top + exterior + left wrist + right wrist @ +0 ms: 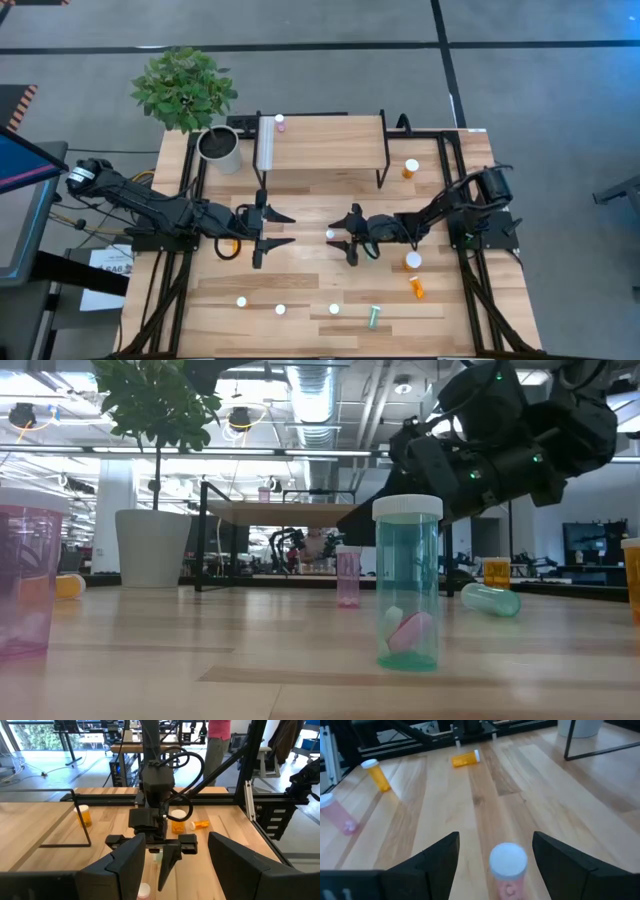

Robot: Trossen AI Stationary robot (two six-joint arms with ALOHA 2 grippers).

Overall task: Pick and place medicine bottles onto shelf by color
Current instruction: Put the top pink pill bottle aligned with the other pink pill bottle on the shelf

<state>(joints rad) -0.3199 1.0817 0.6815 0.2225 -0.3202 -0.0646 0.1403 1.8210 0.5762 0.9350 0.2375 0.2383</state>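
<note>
1. Two arms meet at mid-worktop in the high view. My left tool (283, 228) sits at about 9 o'clock of centre with fingers spread, holding nothing. My right tool (340, 236) faces it from 3 o'clock, also spread, with a pink vial (330, 235) between its tips, not yet pinched. The shelf (322, 142) stands at 12 o'clock with one pink bottle (280, 123) near its white strip, so most of the deck is free. Loose bottles lie along the 6 o'clock edge, with orange bottles (412, 262) at 4 o'clock. The plant pot (221, 149) crowds the shelf's 9 o'clock end.

2. Low view: a teal vial (407, 582) stands upright close to the lens, and a second teal one (491, 599) lies on its side behind it. The pink vial (347, 578) stands farther back under the dark arm (495, 440).

3. Left wrist view: my own fingers (122, 865) stand apart and empty, looking at the right arm head-on. I judge the gap between the tools tight, so I'd keep the left parked.

4. Right wrist view: the white cap (508, 860) of the pink vial sits centred between my spread fingers (437, 857), well placed for closing. The lift path to 12 o'clock looks open.
</note>
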